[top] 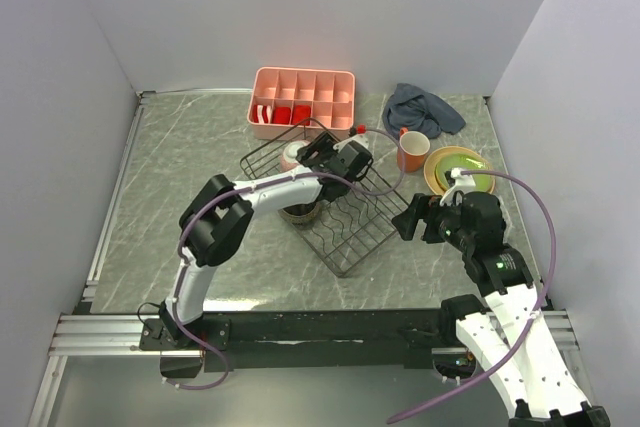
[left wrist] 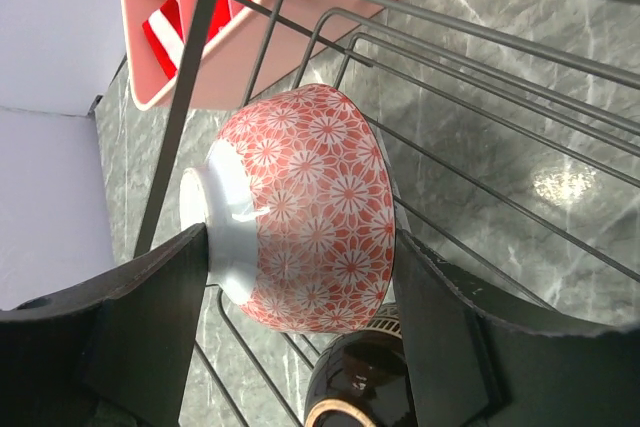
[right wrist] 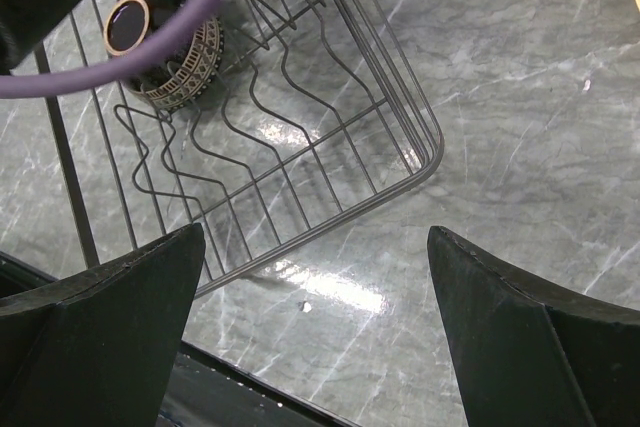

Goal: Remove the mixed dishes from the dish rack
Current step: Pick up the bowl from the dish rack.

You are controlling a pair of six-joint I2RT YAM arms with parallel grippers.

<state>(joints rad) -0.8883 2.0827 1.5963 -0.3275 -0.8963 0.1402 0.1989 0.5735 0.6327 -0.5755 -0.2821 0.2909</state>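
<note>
The black wire dish rack [top: 345, 222] sits mid-table. Inside it, a pinkish floral bowl [left wrist: 310, 207] lies upside down at the far end [top: 291, 155]. My left gripper [left wrist: 300, 287] straddles it, one finger on the white foot and the other on the rim, shut on it. A dark-brown bowl [left wrist: 365, 387] lies just below it in the rack [top: 300, 213]. My right gripper [top: 415, 219] hovers open by the rack's right corner [right wrist: 400, 187], holding nothing. An orange mug [top: 412, 151] and stacked plates [top: 458, 169] stand on the table to the right.
A pink compartment tray [top: 303, 99] with red-white items stands behind the rack, close to the bowl [left wrist: 230, 57]. A grey cloth [top: 422, 107] lies at the back right. White walls enclose the table on three sides.
</note>
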